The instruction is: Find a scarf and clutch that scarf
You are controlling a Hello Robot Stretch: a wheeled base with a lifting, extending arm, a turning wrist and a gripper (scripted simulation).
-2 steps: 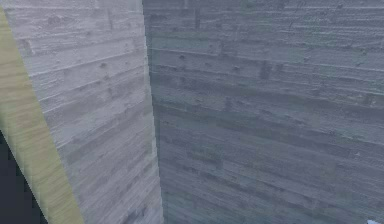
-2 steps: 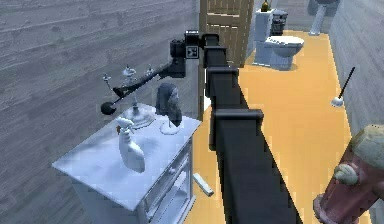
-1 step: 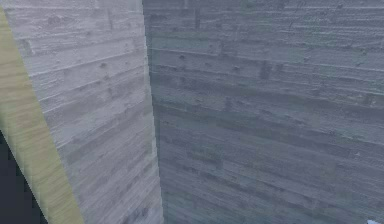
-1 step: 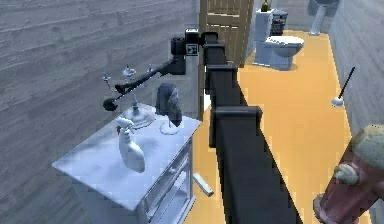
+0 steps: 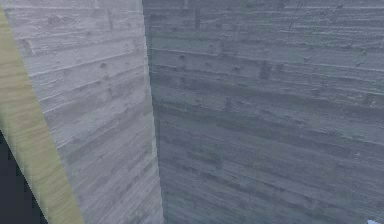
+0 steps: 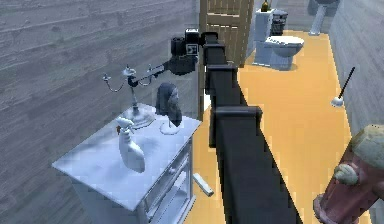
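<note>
My arm rises as a dark bar from the arm side view's bottom edge towards a grey plank wall. At its far end the gripper reaches left, above a small white side table. A thin metal stand-like thing rises on the table right under the fingers, so I cannot tell whether the gripper holds anything. A dark bust and a white spray bottle also stand on the table.
The forward view faces a corner of grey plank walls close ahead. In the arm side view a wooden door, a white toilet, a plunger and a reddish hydrant-like thing stand on orange floor.
</note>
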